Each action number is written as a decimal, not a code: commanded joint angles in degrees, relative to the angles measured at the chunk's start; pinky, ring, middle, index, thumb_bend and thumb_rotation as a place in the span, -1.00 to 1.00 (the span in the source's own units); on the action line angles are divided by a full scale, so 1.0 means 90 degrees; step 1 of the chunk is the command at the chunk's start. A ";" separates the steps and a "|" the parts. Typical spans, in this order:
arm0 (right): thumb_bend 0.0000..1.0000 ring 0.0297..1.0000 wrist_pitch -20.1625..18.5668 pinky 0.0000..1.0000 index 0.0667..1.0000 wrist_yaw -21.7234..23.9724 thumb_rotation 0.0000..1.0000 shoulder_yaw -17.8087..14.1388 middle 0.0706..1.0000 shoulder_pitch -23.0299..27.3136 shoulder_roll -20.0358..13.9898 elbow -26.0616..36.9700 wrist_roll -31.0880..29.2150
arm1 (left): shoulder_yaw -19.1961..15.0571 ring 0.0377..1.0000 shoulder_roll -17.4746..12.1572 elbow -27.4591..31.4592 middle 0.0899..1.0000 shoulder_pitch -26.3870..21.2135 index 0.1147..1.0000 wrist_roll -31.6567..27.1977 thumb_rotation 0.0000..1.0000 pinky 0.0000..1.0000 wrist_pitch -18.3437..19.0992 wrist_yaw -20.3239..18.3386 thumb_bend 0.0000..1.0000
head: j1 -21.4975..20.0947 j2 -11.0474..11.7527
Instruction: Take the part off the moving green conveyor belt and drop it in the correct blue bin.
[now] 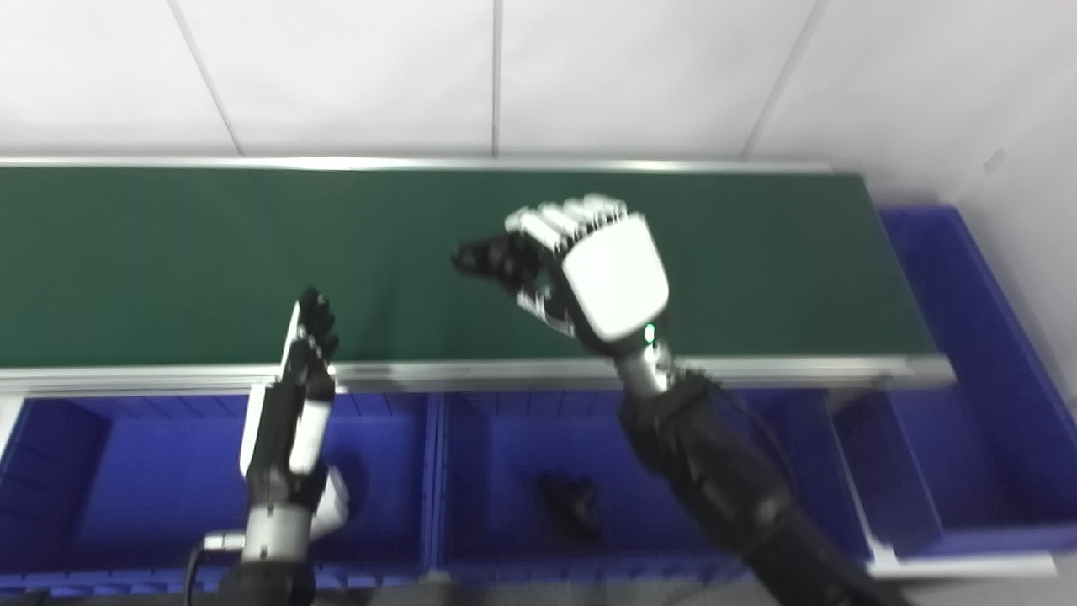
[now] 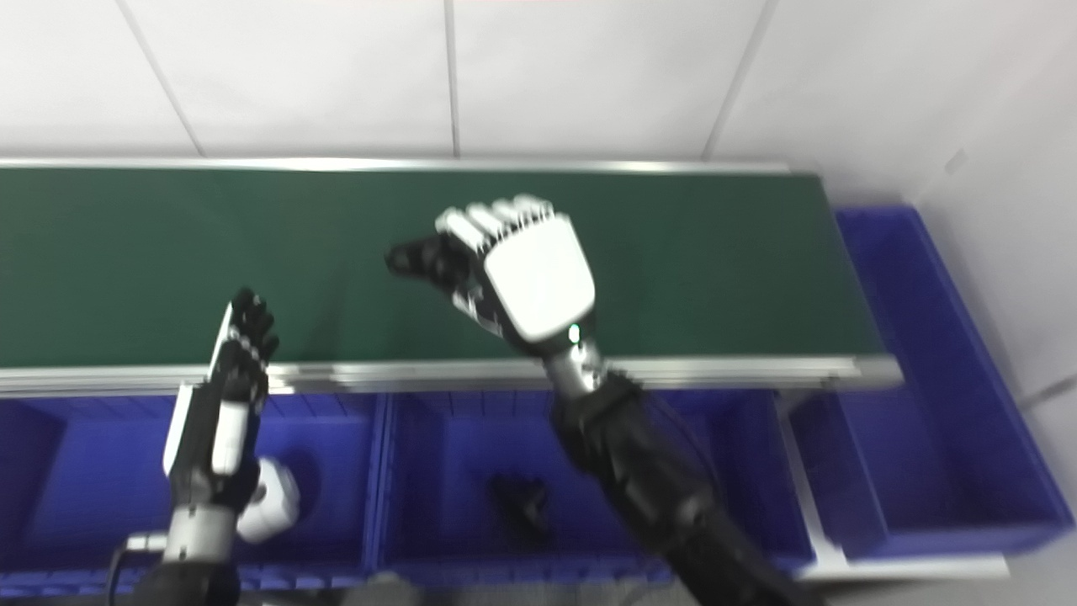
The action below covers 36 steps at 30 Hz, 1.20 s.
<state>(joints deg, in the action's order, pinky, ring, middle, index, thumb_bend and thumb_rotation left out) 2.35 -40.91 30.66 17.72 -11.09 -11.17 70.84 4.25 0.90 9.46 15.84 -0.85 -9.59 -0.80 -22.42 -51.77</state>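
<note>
Right hand [image 1: 602,273] hovers over the green belt [image 1: 168,261], fingers curled around a black part; left hand [image 1: 299,396] waits open over the near-left bin [image 1: 101,471]. No part shows on the belt; a dark piece [image 1: 572,505] lies in the middle bin [image 1: 505,446]. Blur could make the drop miss.

Right hand [image 1: 589,269]: glossy white back plate, black fingers with white segments, small green light near silver wrist, black forearm. Left hand [image 1: 294,396]: black fingers, white side panels, silver wrist collar, thin black cable alongside.
</note>
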 commanded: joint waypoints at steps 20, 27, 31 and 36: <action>0.06 -0.60 0.0104 -0.61 -0.11 -0.0879 -1.00 0.0286 -0.20 -0.0687 -0.0195 -0.0814 0.0178 | -0.0010 1.00 0.0090 0.0421 1.00 0.0137 1.00 0.0248 0.85 1.00 0.0022 0.0104 0.38 | 0.0339 0.0343; 0.05 -0.60 0.0204 -0.61 -0.10 -0.1343 -1.00 0.0632 -0.24 -0.0935 -0.0239 -0.1580 0.0084 | -0.0011 1.00 0.0110 0.0425 1.00 0.0168 1.00 0.0277 0.86 1.00 0.0010 0.0133 0.37 | 0.0354 0.0355; 0.04 -0.60 0.0206 -0.61 -0.09 -0.1396 -1.00 0.0783 -0.28 -0.1015 -0.0243 -0.1920 -0.0023 | -0.0005 1.00 0.0149 0.0368 1.00 0.0147 1.00 0.0274 0.85 1.00 -0.0051 0.0146 0.36 | 0.0380 0.0357; 0.04 -0.59 0.0332 -0.61 -0.07 -0.1573 -1.00 0.0966 -0.33 -0.0992 -0.0272 -0.2362 -0.0181 | 0.0002 1.00 0.0202 0.0323 1.00 0.0143 1.00 0.0274 0.84 1.00 -0.0090 0.0146 0.32 | 0.0449 0.0395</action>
<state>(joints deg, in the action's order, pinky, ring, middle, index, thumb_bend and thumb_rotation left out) 3.02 -52.87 39.34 7.94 -13.40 -33.23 70.18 4.23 2.43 11.21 17.59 1.41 -8.37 0.24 -18.46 -48.17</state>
